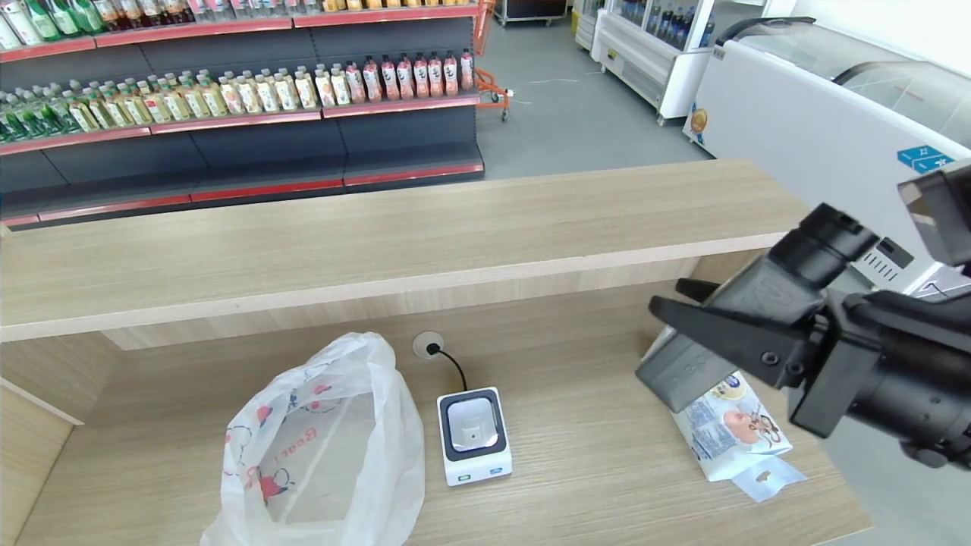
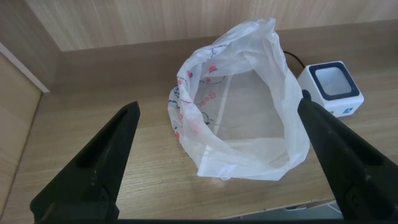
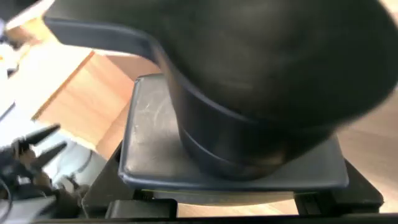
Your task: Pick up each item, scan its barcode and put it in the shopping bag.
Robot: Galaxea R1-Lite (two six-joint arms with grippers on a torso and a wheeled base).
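White plastic shopping bag (image 2: 249, 143) ahead of the left hand (image 2: 217, 107), fingers spread wide.

Right arm (image 1: 887, 379) matte black: blocky housing, cylindrical joint, two hex screws (image 1: 771, 358). Left gripper (image 2: 217, 104): black fingers (image 2: 93, 168), long tapered wedges.

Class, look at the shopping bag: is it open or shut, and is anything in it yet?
Open and empty: the bag has its mouth spread wide, and only bare plastic shows inside.
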